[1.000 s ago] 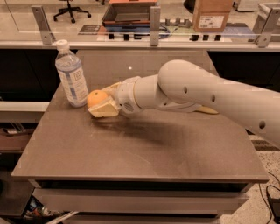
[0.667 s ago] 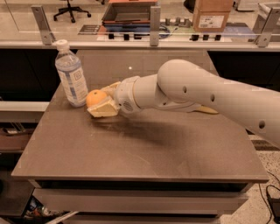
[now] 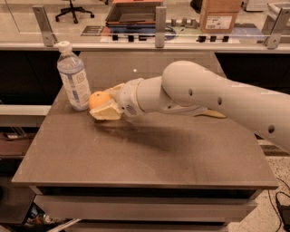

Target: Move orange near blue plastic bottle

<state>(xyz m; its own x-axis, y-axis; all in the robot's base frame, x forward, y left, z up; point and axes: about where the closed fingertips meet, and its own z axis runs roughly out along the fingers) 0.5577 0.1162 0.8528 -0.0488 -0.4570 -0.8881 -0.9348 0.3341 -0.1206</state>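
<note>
Here, in the camera view, you have the one arm (image 3: 204,95) reaching in from the right edge and stretching leftward, low over the brown table (image 3: 136,154). The gripper (image 3: 102,104) sits at the table's left rear part, just right of the blue plastic bottle (image 3: 74,77). Its jaws are open around the orange (image 3: 98,99): one pale finger (image 3: 108,112) lies along the fruit's lower front side and the other comes in from behind and above, so you see only the fruit's upper left face between them.

The orange is just beside the bottle, low against its right side. You cannot tell whether the two touch.

The bottle stands upright near the table's left rear corner, its white cap on top and its pale label facing you.

The arm throws a broad shadow on the tabletop in front of it. A pale yellow shape (image 3: 212,113) shows from under the arm near the table's right side; what it is you cannot tell.

Behind the table runs a light counter with metal posts. Beyond it you see a cardboard box (image 3: 219,18), a dark tray (image 3: 133,12) and an office chair (image 3: 72,8).
</note>
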